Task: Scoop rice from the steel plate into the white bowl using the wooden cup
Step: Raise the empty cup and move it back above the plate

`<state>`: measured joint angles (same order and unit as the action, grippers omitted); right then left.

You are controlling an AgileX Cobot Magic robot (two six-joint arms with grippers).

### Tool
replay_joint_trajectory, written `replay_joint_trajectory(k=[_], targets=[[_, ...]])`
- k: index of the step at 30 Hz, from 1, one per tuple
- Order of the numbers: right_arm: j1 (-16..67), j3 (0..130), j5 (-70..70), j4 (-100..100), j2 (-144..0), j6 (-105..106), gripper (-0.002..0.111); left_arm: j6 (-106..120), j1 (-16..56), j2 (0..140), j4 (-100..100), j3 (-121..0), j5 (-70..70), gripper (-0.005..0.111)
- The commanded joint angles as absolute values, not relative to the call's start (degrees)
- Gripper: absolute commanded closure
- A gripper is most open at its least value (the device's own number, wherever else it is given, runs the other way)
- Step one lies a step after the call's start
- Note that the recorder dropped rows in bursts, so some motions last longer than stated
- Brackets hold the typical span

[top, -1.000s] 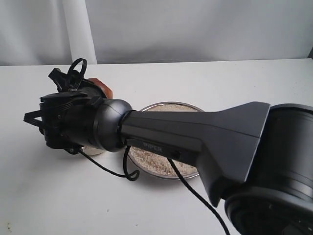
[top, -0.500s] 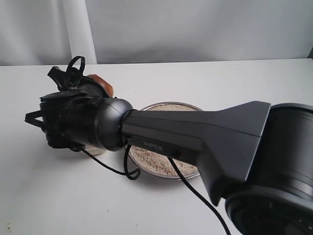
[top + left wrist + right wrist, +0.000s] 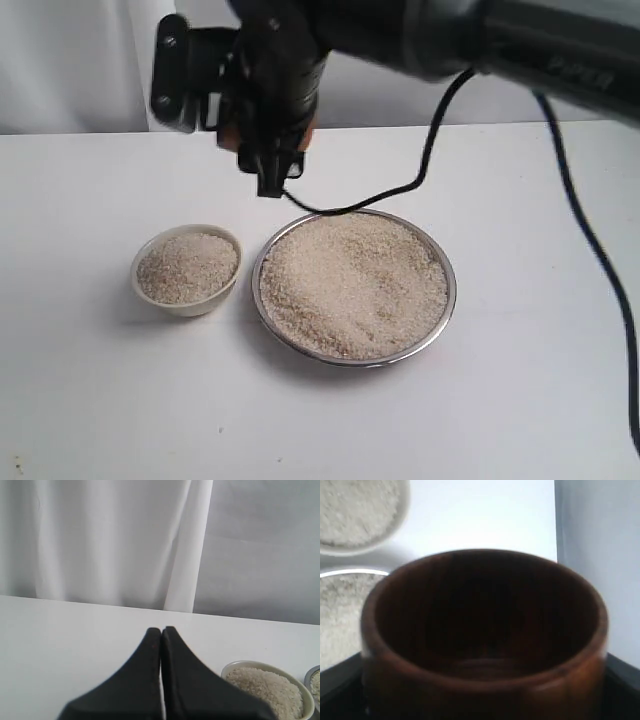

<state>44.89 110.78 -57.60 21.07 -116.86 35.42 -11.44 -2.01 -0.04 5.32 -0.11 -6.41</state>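
Wooden cup point(image 3: 485, 630) looks empty. The right gripper point(image 3: 262, 105) clamps it by its sides, high above the table behind the steel plate point(image 3: 450, 292). Rice point(image 3: 352, 285) fills the plate, and the white bowl point(image 3: 186, 303) just beside it is nearly full. Left gripper point(image 3: 161, 645) is pressed together on nothing, on the bowl's side of the plate. Risks: the cable point(image 3: 400, 188) drooping over the plate's far rim could snag or drag grains on descent, and a deep scoop would shove rice over the low rim. There's bare table in front of the plate.

closed pincer point(image 3: 161, 629) well away from white bowl point(image 3: 234, 666)
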Motion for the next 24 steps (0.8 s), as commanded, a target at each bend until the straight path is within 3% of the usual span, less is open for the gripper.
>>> replay_joint_trajectory(k=[1,6,12,24], targets=[[38.8,111.1,-64.8,18.8,-114.6,35.7,0.108,-11.7,-1.7,0.0,5.0,0.0,-6.2,0.107],[32.9,111.1,-68.6,17.0,-114.6,34.6,0.108,-11.7,-1.7,0.0,5.0,0.0,-6.2,0.107],[32.1,109.6,-70.0,21.9,-118.1,34.2,0.108,-11.7,-1.7,0.0,5.0,0.0,-6.2,0.107],[32.8,90.5,-54.9,38.4,-119.3,34.1,0.108,-11.7,-1.7,0.0,5.0,0.0,-6.2,0.107]])
